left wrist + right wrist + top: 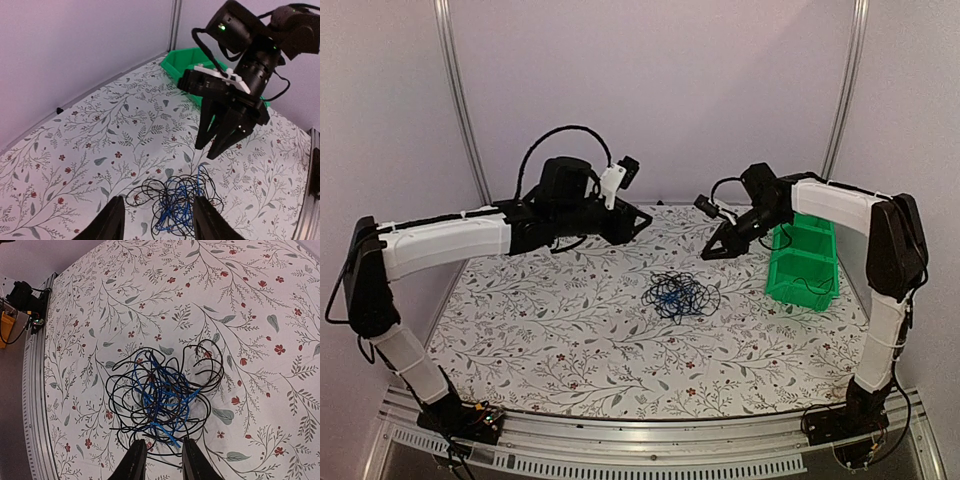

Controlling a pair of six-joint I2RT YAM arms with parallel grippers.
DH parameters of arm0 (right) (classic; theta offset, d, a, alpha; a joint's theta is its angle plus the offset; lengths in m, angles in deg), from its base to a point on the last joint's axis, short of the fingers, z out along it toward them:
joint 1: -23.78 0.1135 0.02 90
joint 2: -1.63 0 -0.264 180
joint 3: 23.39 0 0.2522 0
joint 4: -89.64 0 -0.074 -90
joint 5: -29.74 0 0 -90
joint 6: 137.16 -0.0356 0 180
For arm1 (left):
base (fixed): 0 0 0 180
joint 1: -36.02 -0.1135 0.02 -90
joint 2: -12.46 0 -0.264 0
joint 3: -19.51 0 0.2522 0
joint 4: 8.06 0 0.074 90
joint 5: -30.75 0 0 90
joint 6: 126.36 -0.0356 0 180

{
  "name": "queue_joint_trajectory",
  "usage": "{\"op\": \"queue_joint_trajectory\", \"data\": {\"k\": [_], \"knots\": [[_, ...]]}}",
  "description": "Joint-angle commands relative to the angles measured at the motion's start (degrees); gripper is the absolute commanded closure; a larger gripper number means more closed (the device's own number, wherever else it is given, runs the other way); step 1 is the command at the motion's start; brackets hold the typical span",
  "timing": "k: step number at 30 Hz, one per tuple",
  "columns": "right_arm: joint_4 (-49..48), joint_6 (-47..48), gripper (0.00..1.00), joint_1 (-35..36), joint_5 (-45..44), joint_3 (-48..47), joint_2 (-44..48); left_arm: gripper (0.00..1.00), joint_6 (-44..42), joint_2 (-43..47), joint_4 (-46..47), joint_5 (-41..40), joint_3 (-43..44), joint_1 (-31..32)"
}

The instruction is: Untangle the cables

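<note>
The cables (680, 295) lie as a loose tangle of thin black wires around one bright blue wire on the flowered table top. The tangle also shows in the left wrist view (175, 197) and the right wrist view (165, 395). My left gripper (642, 222) hangs in the air behind and left of the tangle, open, with the tangle seen between its fingers (158, 205) but below them. My right gripper (712, 250) points down just behind and right of the tangle. Its jaws (163, 442) stand a little apart with nothing between them. It also shows in the left wrist view (206, 152).
A green bin (805, 265) stands at the right side of the table, behind the right arm. An aluminium rail (620, 430) runs along the near edge. White walls and metal posts close off the back.
</note>
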Motion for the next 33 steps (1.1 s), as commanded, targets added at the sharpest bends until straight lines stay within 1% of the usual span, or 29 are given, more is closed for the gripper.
{"op": "queue_joint_trajectory", "data": {"k": [1, 3, 6, 10, 14, 18, 22, 26, 30, 33], "knots": [[-1.91, -2.02, 0.71, 1.17, 2.78, -1.68, -1.82, 0.5, -4.49, -5.9, -7.84, 13.49, 0.65, 5.15], [-1.88, -3.06, 0.71, 1.24, 3.27, -1.68, -2.13, 0.48, -6.11, -7.07, -8.17, 12.11, -0.56, 6.9], [-1.85, -3.56, 0.7, 1.28, 3.49, -0.99, -1.48, 0.44, -6.92, -7.91, -8.21, 11.79, -2.02, 7.43], [-1.43, -3.58, 0.7, 1.28, 3.32, 0.34, -0.37, 0.43, -7.35, -10.79, -10.57, 9.52, -1.74, 7.52], [-1.29, -3.55, 0.69, 1.28, 2.98, 1.73, 1.09, 0.48, -6.57, -12.53, -9.63, 6.64, -1.64, 7.34], [-1.5, -3.81, 0.69, 1.28, 2.89, 3.08, 2.59, 0.5, -4.16, -14.27, -9.53, 3.95, -1.68, 7.31], [-1.48, -3.71, 0.69, 1.36, 2.62, 3.73, 3.35, 0.52, -3.44, -15.39, -8.71, -3.22, -1.67, 6.93], [-1.49, -3.79, 0.69, 1.29, 2.44, 3.98, 3.52, 0.56, -3.5, -17.14, -8.4, -3.04, -1.1, 5.54], [-1.67, -3.84, 0.69, 1.28, 2.37, 4.41, 3.72, 0.64, -4.26, -18.1, -7.03, -0.83, -1.72, 4.43], [-1.75, -3.84, 0.69, 1.28, 2.4, 4.58, 3.82, 0.66, -4.73, -18.78, -5.72, 1.29, -1.82, 3.97]]}}
